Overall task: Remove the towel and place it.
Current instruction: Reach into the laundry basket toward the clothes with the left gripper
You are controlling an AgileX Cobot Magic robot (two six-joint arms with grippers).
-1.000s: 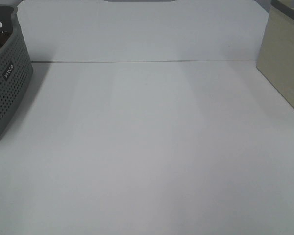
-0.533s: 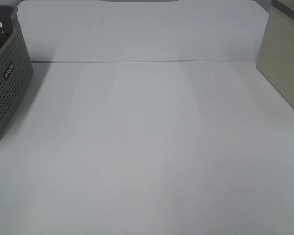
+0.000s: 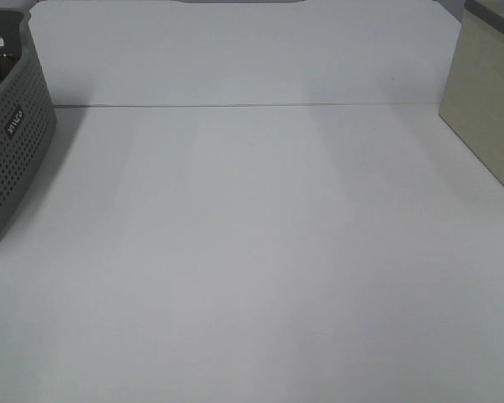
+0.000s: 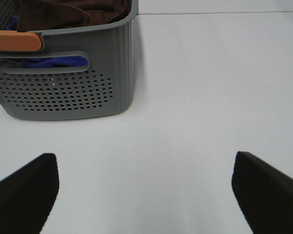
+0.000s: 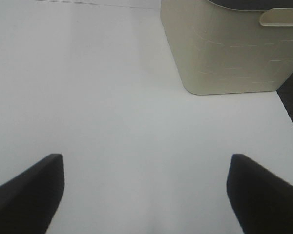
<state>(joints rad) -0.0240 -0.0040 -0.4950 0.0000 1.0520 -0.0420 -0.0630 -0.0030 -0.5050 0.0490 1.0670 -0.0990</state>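
Note:
The dark reddish-brown towel (image 4: 73, 10) lies bunched inside the grey perforated basket (image 4: 63, 87), above a blue cloth (image 4: 53, 62) that shows through the handle slot. In the exterior high view only the basket's side (image 3: 13, 151) shows at the far left; the towel is hardly visible there. My left gripper (image 4: 146, 195) is open and empty, a short way in front of the basket, above the white table. My right gripper (image 5: 146, 195) is open and empty over bare table. Neither gripper shows in the exterior high view.
A cream bin (image 5: 229, 48) stands ahead of the right gripper; it also shows at the right edge of the exterior high view (image 3: 487, 117). An orange handle (image 4: 14, 41) sits on the basket's rim. A white back wall (image 3: 235, 59) closes the table's far side.

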